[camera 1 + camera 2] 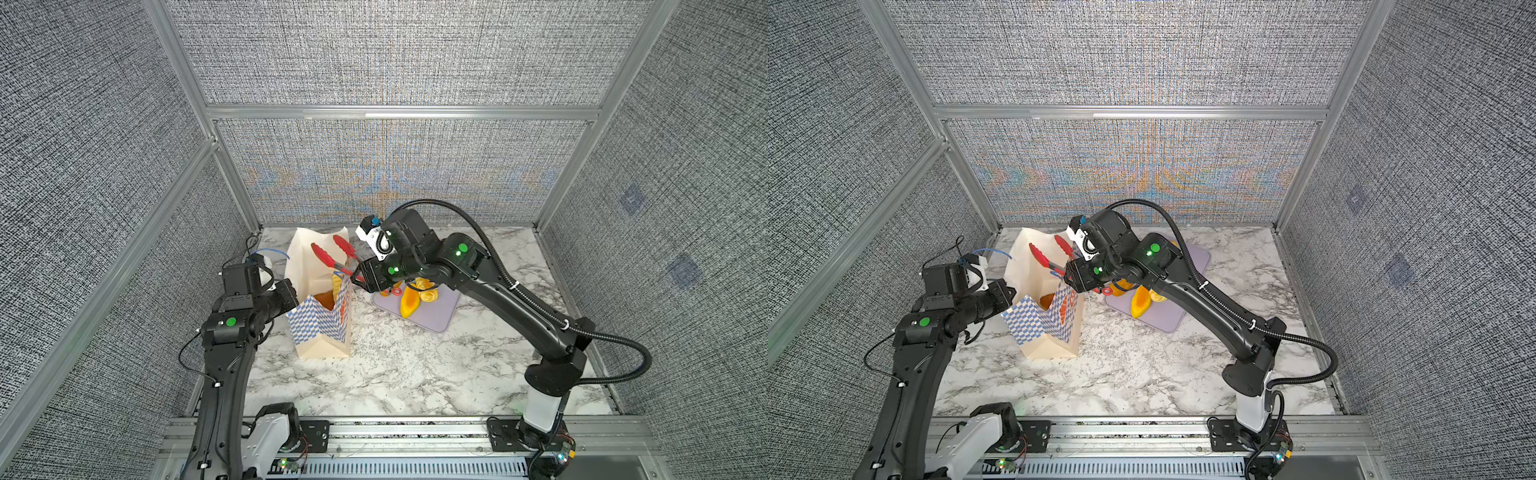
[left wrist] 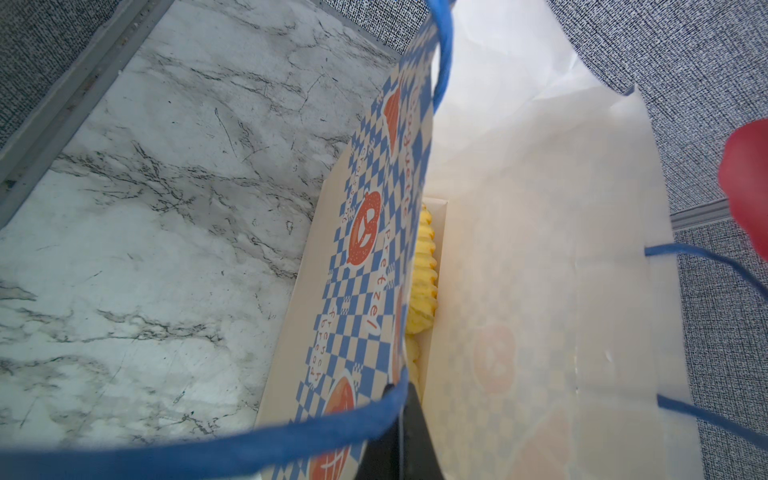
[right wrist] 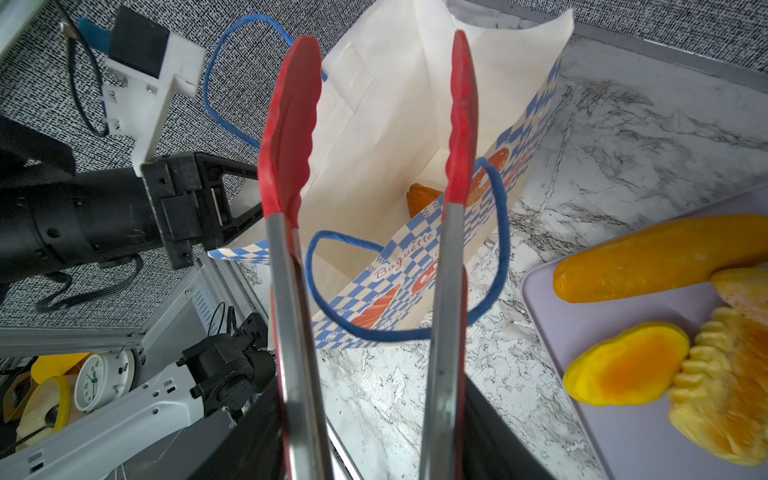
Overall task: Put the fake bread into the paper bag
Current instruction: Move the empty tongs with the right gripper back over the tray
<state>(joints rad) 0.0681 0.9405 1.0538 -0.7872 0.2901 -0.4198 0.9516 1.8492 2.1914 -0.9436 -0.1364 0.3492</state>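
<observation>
Right gripper (image 1: pixel 358 277) pinches red tongs (image 3: pixel 291 137), tips spread & empty over paper bag (image 1: pixel 320 332); left gripper (image 3: pixel 249 199) pinches bag's wall. Best to lift clear of cord handle (image 3: pixel 503 232) before going right for fake bread (image 1: pixel 409 302).

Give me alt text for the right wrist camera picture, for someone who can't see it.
Red tongs, spread and empty, reach toward the open paper bag, with an orange-brown loaf visible inside. The left tool pinches the bag's rim, and more yellow bread lies on a lavender tray.
</observation>
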